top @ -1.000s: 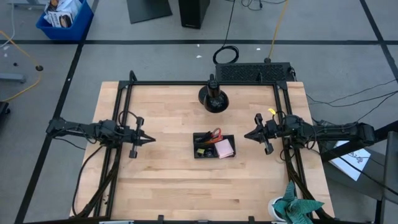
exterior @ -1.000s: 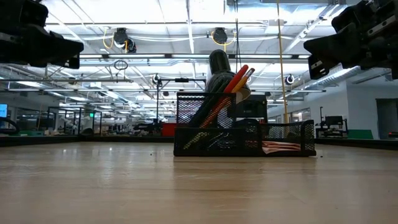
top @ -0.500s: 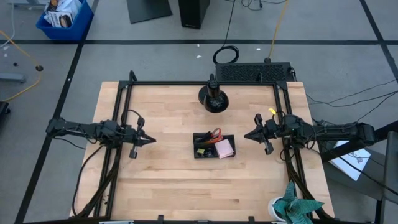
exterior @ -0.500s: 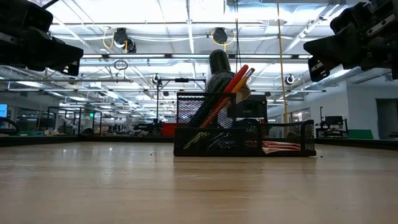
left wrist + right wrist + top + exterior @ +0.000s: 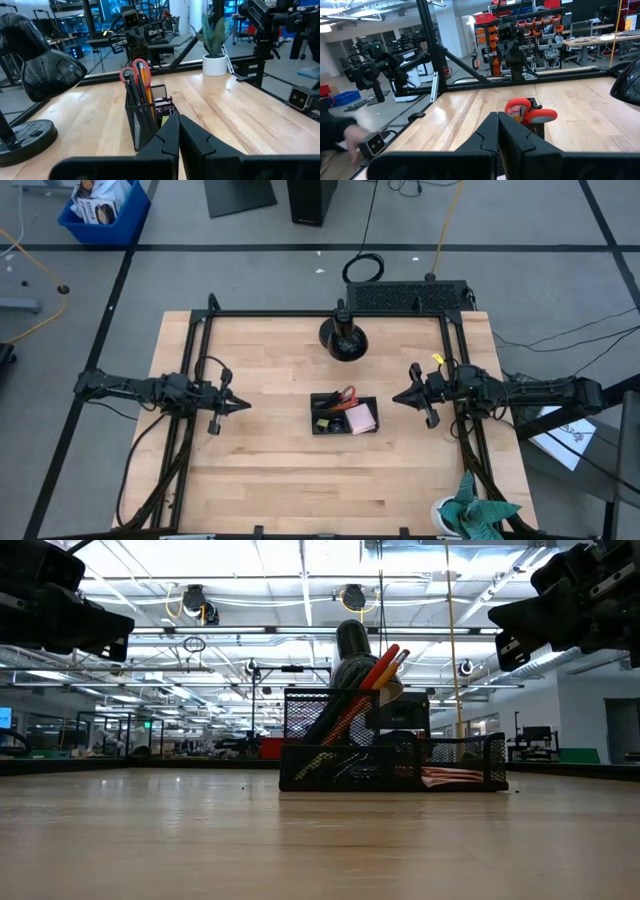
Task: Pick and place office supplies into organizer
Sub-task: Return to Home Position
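The black mesh organizer stands on the table's middle, also in the low view. Red-handled scissors, orange pencils and black pens stand upright in its tall cup. The pink sticky-note pad lies in its right compartment. My left gripper hovers shut, left of the organizer and above the table. My right gripper hovers shut, to the organizer's right. The red scissor handles show past the right fingers.
A black desk lamp sits near the far edge, also in the left wrist view. A potted plant stands at the near right corner. Bare wood lies on the near side of the organizer. A person's hand shows beyond the table.
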{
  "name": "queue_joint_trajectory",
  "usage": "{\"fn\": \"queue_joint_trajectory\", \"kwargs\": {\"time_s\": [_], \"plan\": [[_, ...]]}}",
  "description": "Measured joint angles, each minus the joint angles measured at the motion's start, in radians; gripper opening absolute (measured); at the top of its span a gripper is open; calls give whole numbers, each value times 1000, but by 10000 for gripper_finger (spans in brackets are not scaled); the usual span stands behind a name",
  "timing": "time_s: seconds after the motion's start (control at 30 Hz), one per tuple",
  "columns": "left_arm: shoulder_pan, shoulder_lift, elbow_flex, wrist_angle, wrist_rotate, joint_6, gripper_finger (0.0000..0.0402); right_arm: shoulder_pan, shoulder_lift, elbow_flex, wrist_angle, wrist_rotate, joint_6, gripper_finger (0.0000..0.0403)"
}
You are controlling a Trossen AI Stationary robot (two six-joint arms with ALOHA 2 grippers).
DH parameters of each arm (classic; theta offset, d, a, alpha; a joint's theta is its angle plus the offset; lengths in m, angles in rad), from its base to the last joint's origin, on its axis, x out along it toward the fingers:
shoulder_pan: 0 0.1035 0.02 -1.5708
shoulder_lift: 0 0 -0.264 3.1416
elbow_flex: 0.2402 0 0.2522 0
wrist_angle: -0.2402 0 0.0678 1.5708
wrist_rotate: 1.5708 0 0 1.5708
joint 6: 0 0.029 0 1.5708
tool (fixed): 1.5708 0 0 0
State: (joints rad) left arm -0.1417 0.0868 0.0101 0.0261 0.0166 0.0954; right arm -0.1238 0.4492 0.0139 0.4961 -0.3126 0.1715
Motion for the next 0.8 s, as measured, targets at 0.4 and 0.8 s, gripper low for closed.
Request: {"fn": "queue_joint_trajectory", "kwargs": {"time_s": [0.4,0.8], "plan": [[0,0,0,1,0,3,44,0,0,0,0,0,0,0],[0,0,0,1,0,2,47,0,0,0,0,0,0,0]]}}
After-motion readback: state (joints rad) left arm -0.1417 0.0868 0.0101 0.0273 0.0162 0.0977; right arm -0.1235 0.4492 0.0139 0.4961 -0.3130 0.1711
